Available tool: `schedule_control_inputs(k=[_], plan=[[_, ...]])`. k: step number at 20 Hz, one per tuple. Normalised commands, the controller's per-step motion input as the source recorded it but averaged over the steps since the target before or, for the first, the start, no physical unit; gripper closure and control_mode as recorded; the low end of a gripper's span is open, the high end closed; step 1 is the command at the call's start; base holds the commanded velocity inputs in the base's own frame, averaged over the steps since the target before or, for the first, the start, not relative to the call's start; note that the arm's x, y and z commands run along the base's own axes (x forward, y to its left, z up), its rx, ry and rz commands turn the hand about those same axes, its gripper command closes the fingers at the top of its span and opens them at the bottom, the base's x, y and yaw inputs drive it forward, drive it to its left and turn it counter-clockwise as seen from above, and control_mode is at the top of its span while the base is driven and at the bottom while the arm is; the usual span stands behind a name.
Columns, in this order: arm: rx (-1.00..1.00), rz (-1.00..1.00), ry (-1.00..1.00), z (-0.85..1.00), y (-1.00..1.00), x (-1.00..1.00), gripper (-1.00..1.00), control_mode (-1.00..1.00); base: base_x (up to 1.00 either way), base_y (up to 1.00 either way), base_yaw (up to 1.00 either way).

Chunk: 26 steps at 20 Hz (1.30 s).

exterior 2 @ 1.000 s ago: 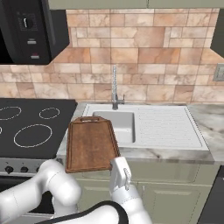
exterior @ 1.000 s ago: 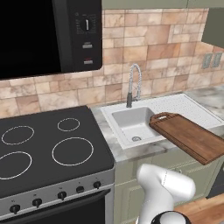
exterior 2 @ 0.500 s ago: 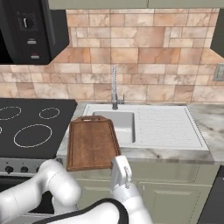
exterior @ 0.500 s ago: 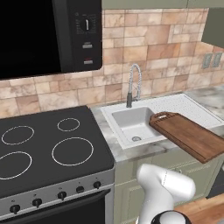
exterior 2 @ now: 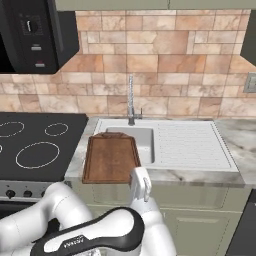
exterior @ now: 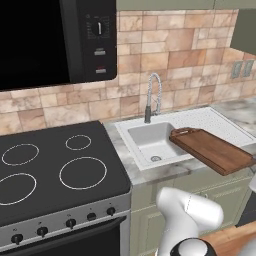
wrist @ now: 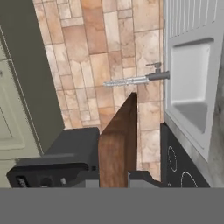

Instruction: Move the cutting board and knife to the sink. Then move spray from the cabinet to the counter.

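Rendered kitchen with tan stone-tile backsplash (exterior 2: 165, 55), seen past a white arm (exterior 2: 90, 227) low in the foreground. Nearest, gripper (wrist: 114, 177) with fingers clamped on the near edge of the cutting board (exterior 2: 111, 157), seen end-on in the hand view as a brown slab running away from the tips. Held roughly level, near end over the marble counter (exterior 2: 200, 176) edge, far handle end reaching over the left part of the white sink (exterior: 150, 142) basin. Left of that, black stovetop (exterior: 50, 170). Beyond, chrome faucet (exterior 2: 131, 100) at the basin's back. Above the stove, black microwave (exterior: 55, 40); higher still, sage-green cabinet (wrist: 26, 83).
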Motion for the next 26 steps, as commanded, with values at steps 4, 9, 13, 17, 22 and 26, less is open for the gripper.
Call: schedule_control_inputs(k=[4,9,13,17,22,26], plan=[[-0.02,-0.03,0.05,-0.12,0.05,0.19,1.00,-1.00,0.00,0.00,0.00],[-0.03,-0.01,0.00,-0.19,0.15,0.09,1.00,-1.00,0.00,0.00,0.00],[0.00,0.00,-0.01,-0.12,0.14,0.07,1.00,-1.00,0.00,0.00,0.00],[0.00,0.00,0.00,-0.13,0.05,0.15,1.00,-1.00,0.00,0.00,0.00],[0.00,0.00,0.00,-0.06,0.00,0.18,1.00,-1.00,0.00,0.00,0.00],[0.00,0.00,0.00,-0.06,0.04,0.19,1.00,-1.00,0.00,0.00,0.00]])
